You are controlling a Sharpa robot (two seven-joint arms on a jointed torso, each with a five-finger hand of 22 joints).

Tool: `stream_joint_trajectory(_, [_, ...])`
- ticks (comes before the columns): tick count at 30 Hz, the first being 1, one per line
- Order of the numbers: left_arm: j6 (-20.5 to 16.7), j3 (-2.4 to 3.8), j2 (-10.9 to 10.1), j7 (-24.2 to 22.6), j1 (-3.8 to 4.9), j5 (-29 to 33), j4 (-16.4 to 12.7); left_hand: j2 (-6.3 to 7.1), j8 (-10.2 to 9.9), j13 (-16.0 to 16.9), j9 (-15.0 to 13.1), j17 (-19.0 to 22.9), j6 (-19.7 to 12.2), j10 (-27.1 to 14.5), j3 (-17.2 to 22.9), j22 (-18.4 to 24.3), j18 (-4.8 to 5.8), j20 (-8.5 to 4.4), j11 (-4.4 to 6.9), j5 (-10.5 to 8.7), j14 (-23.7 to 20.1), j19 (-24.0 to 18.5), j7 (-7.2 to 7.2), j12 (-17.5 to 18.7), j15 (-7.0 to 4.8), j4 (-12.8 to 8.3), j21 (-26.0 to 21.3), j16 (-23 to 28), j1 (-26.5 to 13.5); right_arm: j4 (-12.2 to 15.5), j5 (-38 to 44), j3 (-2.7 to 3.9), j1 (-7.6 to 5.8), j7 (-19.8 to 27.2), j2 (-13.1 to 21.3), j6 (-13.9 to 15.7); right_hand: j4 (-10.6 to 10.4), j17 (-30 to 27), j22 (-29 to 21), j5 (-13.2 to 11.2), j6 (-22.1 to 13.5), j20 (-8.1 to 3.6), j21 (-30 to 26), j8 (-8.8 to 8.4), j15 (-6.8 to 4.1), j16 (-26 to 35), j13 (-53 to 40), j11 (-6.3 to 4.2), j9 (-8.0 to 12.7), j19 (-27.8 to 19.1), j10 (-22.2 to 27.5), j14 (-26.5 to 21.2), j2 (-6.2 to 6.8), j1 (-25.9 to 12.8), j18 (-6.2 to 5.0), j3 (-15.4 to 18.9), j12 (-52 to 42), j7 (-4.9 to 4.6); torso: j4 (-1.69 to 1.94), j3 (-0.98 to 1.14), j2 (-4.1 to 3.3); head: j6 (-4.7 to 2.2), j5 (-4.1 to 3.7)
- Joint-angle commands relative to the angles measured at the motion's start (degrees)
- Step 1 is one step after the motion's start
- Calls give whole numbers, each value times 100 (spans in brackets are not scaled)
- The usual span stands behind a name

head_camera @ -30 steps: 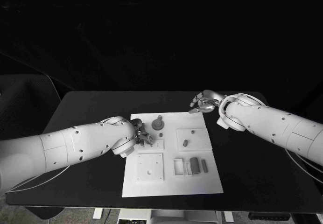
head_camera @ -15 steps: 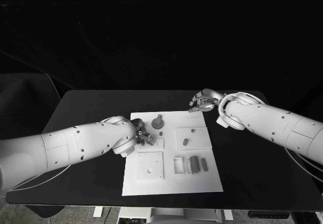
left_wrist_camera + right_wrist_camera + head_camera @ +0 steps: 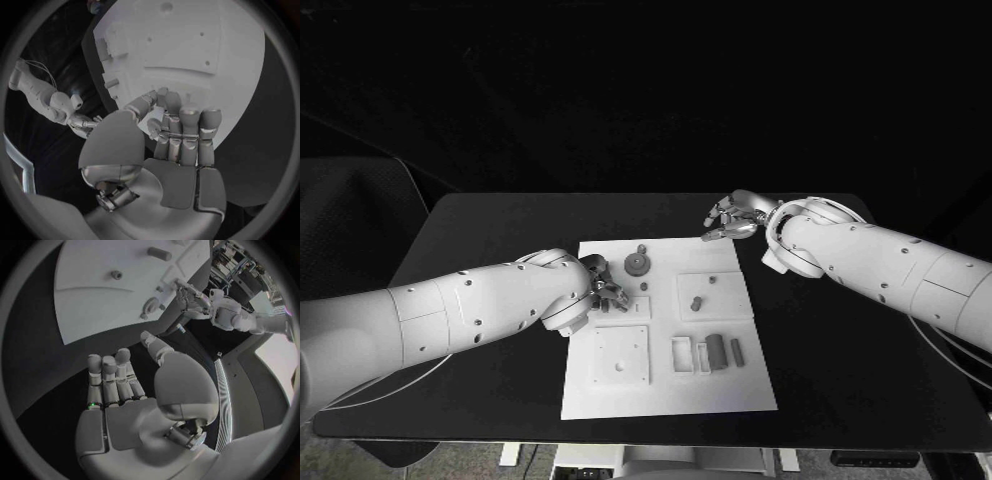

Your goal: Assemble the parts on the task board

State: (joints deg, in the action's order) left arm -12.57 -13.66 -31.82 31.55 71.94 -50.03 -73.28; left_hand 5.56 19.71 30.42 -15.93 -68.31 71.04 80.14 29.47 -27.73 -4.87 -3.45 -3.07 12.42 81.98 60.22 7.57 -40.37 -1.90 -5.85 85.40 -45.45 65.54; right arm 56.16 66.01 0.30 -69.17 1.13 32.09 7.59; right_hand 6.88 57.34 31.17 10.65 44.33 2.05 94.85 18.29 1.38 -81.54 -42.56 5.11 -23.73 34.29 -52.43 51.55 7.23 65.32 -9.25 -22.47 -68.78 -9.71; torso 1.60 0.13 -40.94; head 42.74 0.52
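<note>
A white board (image 3: 669, 340) lies in the middle of a black table (image 3: 488, 225), with small grey parts spread over it.

The left hand (image 3: 606, 290) hangs over the board's left edge, just above a small square plate. Its fingers (image 3: 181, 125) are curled in close together, thumb against them. The wrist view hints at a small piece pinched at the fingertips, but it is too hidden to be sure, so whether the hand holds anything cannot be told. Judging by its pose, it is working at the seat directly under it.

Just beyond that hand sits a round gear (image 3: 636, 265) on a peg. Further out towards the other arm lies a square plate with a short pin (image 3: 695, 301) on it. Nearer the robot lie two open rectangular frames, a thick cylinder and a thin bar beside a larger square plate (image 3: 620, 357).

The right hand (image 3: 733, 220) rests off the board, just past its far right corner, over bare table. Its fingers (image 3: 111, 375) are loosely spread and it holds nothing, probably parked clear so the left hand has room.
</note>
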Motion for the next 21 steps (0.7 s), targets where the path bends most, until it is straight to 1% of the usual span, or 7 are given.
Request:
stream_joint_trajectory(1, [93,-4,21,-14,-18,-22,7,-36,565,7,-2231,-8,763,651,81,-8,-482,-3,420,16,73,54,-436,-33,-136,-50,23,-26,-9,20,-1,2,-1,41,-3,-87,9,-6,-7,39,25,-4,81,39,-4,15,9,7,-6,-34,40,-45,1,50,2,-31,18,2,-1,-1,0,11,-4])
stream_joint_trajectory(2, [95,-4,23,-15,-19,-22,12,-36,565,7,-2231,-8,764,652,81,-9,-482,-3,420,16,73,54,-436,-33,-136,-50,23,-26,-10,23,-1,2,-1,42,-1,-88,8,-6,-7,39,25,-4,81,39,-4,15,9,7,-6,-34,40,-45,1,49,3,-32,18,2,-2,2,0,13,-3])
stream_joint_trajectory(10, [123,-4,29,-14,-21,-89,22,-30,568,11,-2233,-13,766,652,79,-12,-483,-5,421,10,74,59,-437,-39,-138,-46,31,-34,-24,44,-1,2,-1,39,4,-90,6,-6,-7,38,26,-4,81,39,-3,14,10,7,-6,-34,40,-45,0,48,3,-32,18,2,4,1,1,17,-8])
stream_joint_trajectory(12, [128,-4,28,-15,-21,-103,24,-31,569,12,-2233,-14,767,653,80,-13,-483,-5,422,10,75,60,-437,-40,-139,-46,32,-36,-26,44,-1,1,-1,38,1,-91,5,-6,-7,38,26,-4,80,39,-3,14,10,8,-6,-34,40,-45,0,48,3,-32,18,2,3,-1,-1,28,-1])
stream_joint_trajectory(21, [97,-4,34,-31,-21,-162,24,-45,586,28,-2242,-31,787,669,98,-24,-491,-14,433,18,86,76,-449,-64,-149,-55,56,-67,-28,49,-1,1,0,38,3,-93,2,-7,-8,38,26,-3,80,39,-2,14,10,8,-6,-34,40,-46,-2,46,4,-32,18,1,6,-6,4,35,-2])
